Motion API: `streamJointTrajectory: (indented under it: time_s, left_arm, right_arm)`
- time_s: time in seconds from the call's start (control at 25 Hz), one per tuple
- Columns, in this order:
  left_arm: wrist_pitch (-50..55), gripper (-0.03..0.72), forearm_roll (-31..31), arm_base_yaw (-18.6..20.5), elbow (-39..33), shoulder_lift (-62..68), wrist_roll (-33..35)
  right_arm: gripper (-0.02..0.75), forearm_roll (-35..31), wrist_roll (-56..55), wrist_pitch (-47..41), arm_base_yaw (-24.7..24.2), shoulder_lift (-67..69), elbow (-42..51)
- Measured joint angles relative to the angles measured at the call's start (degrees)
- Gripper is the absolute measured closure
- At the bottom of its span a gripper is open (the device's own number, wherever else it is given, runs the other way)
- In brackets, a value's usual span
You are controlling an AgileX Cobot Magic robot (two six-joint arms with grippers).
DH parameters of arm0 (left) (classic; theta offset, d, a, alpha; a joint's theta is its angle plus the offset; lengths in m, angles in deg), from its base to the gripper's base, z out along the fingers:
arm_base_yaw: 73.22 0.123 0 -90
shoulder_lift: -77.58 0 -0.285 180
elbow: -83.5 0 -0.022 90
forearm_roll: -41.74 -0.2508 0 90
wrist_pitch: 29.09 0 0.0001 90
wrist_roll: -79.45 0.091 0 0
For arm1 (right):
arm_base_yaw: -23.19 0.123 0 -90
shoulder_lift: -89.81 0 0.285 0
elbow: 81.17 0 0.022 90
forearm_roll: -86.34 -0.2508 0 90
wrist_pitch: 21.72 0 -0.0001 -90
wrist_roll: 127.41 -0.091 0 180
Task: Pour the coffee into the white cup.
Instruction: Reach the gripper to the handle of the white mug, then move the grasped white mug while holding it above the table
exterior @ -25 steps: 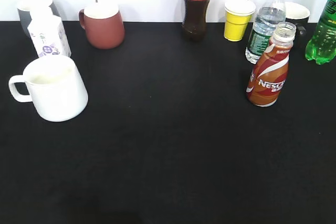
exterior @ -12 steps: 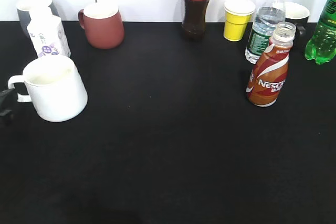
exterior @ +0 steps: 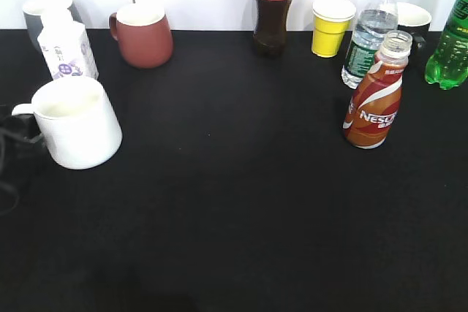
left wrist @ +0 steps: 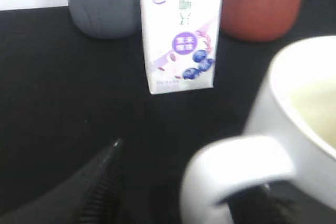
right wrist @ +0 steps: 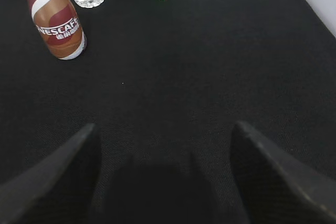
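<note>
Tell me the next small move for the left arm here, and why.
Probably ease the left gripper a little further in and close on the handle of the white cup. Its open fingers already straddle the handle loop in the left wrist view. The coffee bottle stands uncapped and untouched, with the right gripper open and well short of it, so steadying the cup seems to come first.
</note>
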Motion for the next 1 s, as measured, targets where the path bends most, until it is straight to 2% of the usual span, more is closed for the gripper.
streamJointTrajectory:
  time_s: [0.08,0.12,0.24,0.28,0.48,0.6,0.72,0.84,1.0]
  left_arm:
    - [-0.25,0.237,-0.19,0.91,3.58,3.38,0.0]
    - [-1.3,0.279,-0.37,1.2,5.5,5.62,0.0]
    - [-6.04,0.61,-2.78,1.22,10.04,10.99,0.0]
    - [-7.39,0.643,-3.15,1.22,10.2,11.77,-0.2]
    - [-9.16,0.646,-5.84,1.27,9.9,11.7,-0.08]
    - [-9.09,0.646,-9.05,1.27,5.62,6.29,0.21]
    - [-9.15,0.648,-17.09,1.09,4.32,-1.09,-5.0]
    - [-9.09,0.648,-21.11,-2.87,5.13,-3.42,-7.53]
    - [-2.69,0.648,-22.2,-9.09,13.24,-3.03,-7.85]
  right_arm:
    - [0.155,0.0,0.0,0.0,0.0,0.0,0.0]
    - [0.155,0.0,0.0,0.0,0.0,0.0,0.0]
    - [0.155,0.0,0.0,0.0,0.0,0.0,0.0]
    - [0.155,0.0,0.0,0.0,0.0,0.0,0.0]
    - [0.155,0.0,0.0,0.0,0.0,0.0,0.0]
    - [0.155,0.0,0.0,0.0,0.0,0.0,0.0]
    - [0.155,0.0,0.0,0.0,0.0,0.0,0.0]
    - [0.155,0.0,0.0,0.0,0.0,0.0,0.0]
    - [0.155,0.0,0.0,0.0,0.0,0.0,0.0]
